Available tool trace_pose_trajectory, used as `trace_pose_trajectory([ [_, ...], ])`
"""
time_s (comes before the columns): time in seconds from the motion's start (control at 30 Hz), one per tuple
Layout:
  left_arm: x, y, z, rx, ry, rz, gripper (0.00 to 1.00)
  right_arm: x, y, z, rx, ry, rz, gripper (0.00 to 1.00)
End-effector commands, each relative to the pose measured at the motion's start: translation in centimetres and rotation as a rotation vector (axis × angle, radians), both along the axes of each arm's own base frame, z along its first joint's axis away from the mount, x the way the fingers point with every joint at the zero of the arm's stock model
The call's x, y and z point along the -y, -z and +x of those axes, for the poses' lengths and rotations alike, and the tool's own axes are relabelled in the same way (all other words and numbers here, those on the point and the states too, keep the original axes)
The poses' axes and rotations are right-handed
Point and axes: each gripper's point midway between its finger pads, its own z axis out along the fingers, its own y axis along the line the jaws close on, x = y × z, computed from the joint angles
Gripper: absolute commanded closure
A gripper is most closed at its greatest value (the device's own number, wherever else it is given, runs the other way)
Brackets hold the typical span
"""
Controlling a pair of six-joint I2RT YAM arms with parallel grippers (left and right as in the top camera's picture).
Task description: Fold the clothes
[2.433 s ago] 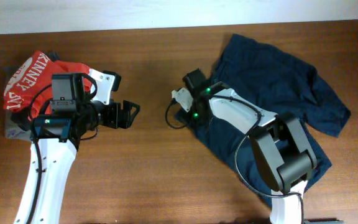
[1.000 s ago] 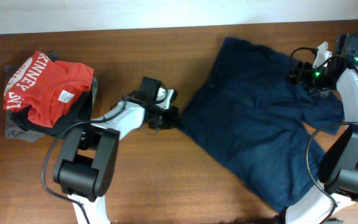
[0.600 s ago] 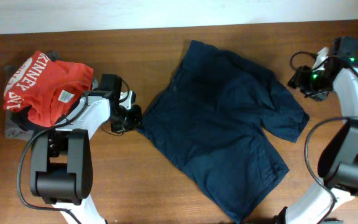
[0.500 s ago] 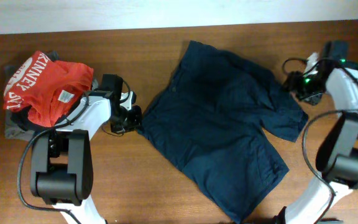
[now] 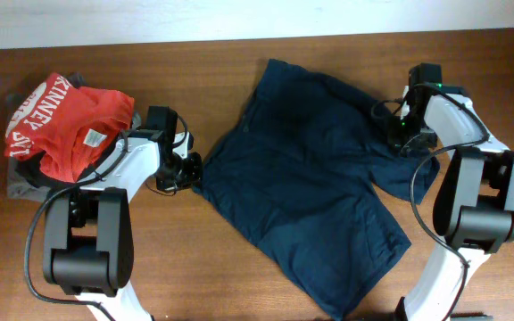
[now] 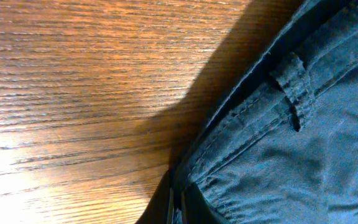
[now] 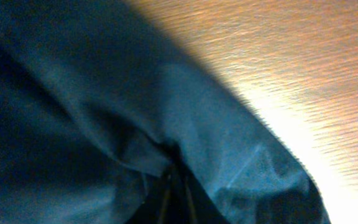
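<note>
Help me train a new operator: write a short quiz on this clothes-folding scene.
1. Which claw is nearer the red shirt?
2. The left claw pinches: A) the waistband of the shorts; B) a sleeve; C) nothing.
3. True or false: the right claw hangs open, away from the shorts.

Key: 1) the left claw; 2) A; 3) false, it is closed on the shorts.

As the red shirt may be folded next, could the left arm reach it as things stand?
Probably not yet: the left claw is shut on the shorts, though the shirt lies uncovered close by.
</note>
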Motion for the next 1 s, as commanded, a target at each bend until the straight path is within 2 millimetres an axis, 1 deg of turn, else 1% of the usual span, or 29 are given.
trace_pose_trajectory([
  [0.0, -2.0, 0.2, 0.1, 0.004, -0.030, 0.074, 0.99, 3.3, -1.4, 0.4, 0.036, 0.094, -0.092, 0.95],
  [0.07, -2.2, 0.2, 0.1, 0.003, -0.036, 0.074, 0.99, 4.3, -2.3, 1.1, 0.066, 0.113, -0.098, 0.96],
  [0.13, -2.4, 0.2, 0.1, 0.001, -0.041, 0.074, 0.99, 5.4, -3.3, 2.3, 0.120, 0.132, -0.105, 0.96],
  [0.2, -2.4, 0.2, 0.1, 0.001, -0.043, 0.074, 0.99, 6.7, -4.9, 4.3, 0.202, 0.108, -0.107, 0.96],
  [0.23, -2.4, 0.2, 0.1, 0.001, -0.043, 0.074, 0.99, 7.4, -6.3, 6.2, 0.292, 0.079, -0.082, 0.96],
  [0.27, -2.4, 0.2, 0.1, 0.001, -0.043, 0.074, 0.99, 7.8, -7.1, 7.3, 0.347, 0.073, -0.058, 0.94],
  [0.3, -2.4, 0.2, 0.1, 0.001, -0.043, 0.074, 0.99, 7.9, -7.9, 8.3, 0.407, 0.066, -0.023, 0.81],
  [0.33, -2.4, 0.2, 0.1, 0.001, -0.042, 0.074, 0.99, 7.9, -8.3, 8.9, 0.445, 0.058, 0.009, 0.67],
  [0.37, -2.4, 0.2, 0.1, 0.001, -0.042, 0.074, 0.99, 7.7, -8.7, 9.5, 0.483, 0.046, 0.050, 0.55],
  [0.4, -2.4, 0.2, 0.1, 0.001, -0.042, 0.074, 0.98, 7.6, -8.9, 9.7, 0.504, 0.039, 0.084, 0.39],
  [0.43, -2.4, 0.2, 0.1, 0.001, -0.042, 0.074, 0.98, 7.5, -9.0, 9.7, 0.510, 0.043, 0.111, 0.34],
  [0.47, -2.4, 0.2, 0.1, 0.001, -0.042, 0.074, 0.96, 7.5, -8.9, 9.5, 0.507, 0.058, 0.131, 0.30],
  [0.57, -2.4, 0.2, 0.1, 0.001, -0.042, 0.074, 0.94, 6.7, -8.0, 8.0, 0.441, 0.089, 0.196, 0.26],
  [0.67, -2.4, 0.2, 0.1, 0.001, -0.042, 0.073, 0.93, 4.6, -7.0, 6.0, 0.349, 0.087, 0.297, 0.27],
  [0.7, -2.4, 0.2, 0.2, 0.002, -0.042, 0.073, 0.93, 3.5, -6.8, 5.3, 0.317, 0.081, 0.339, 0.27],
  [0.8, -2.4, -0.1, 0.3, 0.011, -0.043, 0.073, 0.94, 0.7, -7.0, 3.6, 0.243, 0.054, 0.431, 0.27],
  [0.9, -2.4, -0.8, 0.6, 0.031, -0.044, 0.070, 0.93, -1.1, -7.5, 2.1, 0.181, 0.047, 0.463, 0.27],
  [0.97, -2.4, -1.3, 0.7, 0.043, -0.044, 0.068, 0.93, -2.6, -7.4, 0.8, 0.116, 0.044, 0.482, 0.26],
])
